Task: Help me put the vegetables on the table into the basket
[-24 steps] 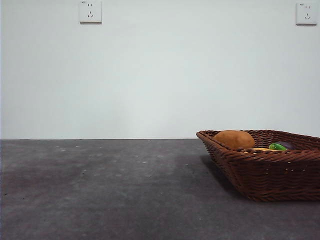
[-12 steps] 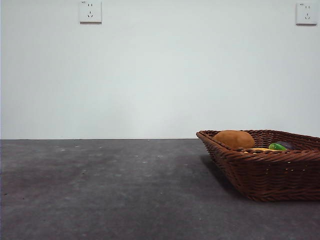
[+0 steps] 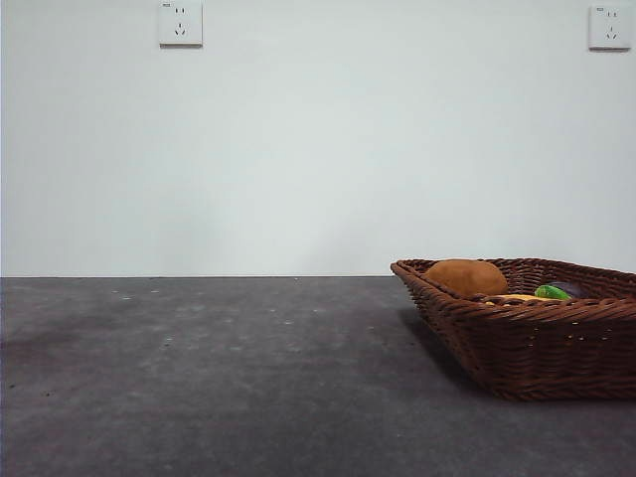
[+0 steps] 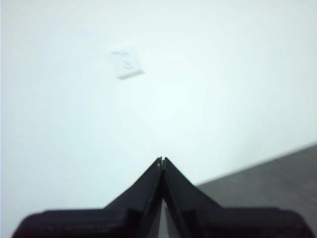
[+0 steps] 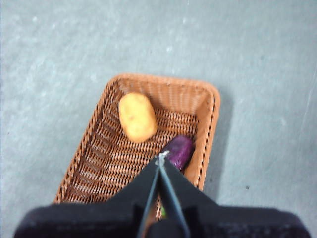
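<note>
Since nothing lies loose on the table (image 3: 199, 378), the sorting looks finished.
Right gripper (image 5: 161, 157): jaws pressed together, empty, high above the basket (image 5: 111, 94).
Basket: brown wicker, braided rim.
Eggplant (image 5: 177, 150): purple, against the basket wall.
Potato (image 5: 136, 117): tan oval, inside the basket.
Corn: mostly hidden.
Left gripper (image 4: 162, 159): closed, empty, raised clear, facing the wall outlet (image 4: 127, 61).

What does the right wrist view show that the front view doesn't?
Only the right wrist view shows the right gripper, shut, above the basket, and the eggplant's purple body. Only the front view shows the wall outlets and a yellow sliver, likely the corn. Both show the basket, the potato inside it, and the table.
</note>
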Robot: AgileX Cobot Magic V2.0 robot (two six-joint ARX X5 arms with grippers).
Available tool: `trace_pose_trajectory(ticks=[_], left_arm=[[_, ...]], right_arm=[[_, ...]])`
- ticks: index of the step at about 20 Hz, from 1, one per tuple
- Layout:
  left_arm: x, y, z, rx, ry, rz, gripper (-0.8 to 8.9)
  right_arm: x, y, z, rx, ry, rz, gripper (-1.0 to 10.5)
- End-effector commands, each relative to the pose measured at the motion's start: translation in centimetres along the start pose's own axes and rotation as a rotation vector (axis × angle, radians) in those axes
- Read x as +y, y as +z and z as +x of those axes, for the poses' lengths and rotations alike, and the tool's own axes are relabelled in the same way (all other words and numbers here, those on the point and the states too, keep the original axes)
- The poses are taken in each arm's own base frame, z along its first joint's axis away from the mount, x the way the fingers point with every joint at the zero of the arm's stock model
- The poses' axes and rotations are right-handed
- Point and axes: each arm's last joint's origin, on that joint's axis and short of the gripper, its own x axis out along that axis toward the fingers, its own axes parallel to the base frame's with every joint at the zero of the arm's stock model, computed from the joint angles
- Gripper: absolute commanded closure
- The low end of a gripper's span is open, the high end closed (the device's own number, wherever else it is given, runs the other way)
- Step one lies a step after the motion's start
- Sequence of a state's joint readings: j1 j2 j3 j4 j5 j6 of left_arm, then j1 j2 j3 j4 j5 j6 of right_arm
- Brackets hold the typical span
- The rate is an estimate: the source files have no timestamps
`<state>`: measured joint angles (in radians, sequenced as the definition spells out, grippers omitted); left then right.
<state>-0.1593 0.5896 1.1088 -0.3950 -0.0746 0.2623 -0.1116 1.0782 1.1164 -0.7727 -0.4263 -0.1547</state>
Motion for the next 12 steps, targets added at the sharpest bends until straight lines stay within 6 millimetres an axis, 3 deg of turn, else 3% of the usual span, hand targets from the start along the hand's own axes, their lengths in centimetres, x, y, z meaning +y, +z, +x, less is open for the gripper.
trace_pose_trajectory(ticks=[1, 7, 12], left_arm=[[-0.8, -5.1, 0.2, 0.018, 0.053, 0.016, 8.17], [-3.5, -17.3, -0.8, 0.07, 0.097, -0.062, 8.17], [-4.7, -23.6, -1.2, 0.133, 0.133, -0.173, 8.17]], right_arm=[[0.0, 0.2, 0.1, -0.011, -0.001, -0.012, 9.5], [0.0, 0.2, 0.1, -0.011, -0.001, -0.012, 9.5], [0.0, 0.2, 0.1, -0.011, -0.002, -0.012, 9.5]])
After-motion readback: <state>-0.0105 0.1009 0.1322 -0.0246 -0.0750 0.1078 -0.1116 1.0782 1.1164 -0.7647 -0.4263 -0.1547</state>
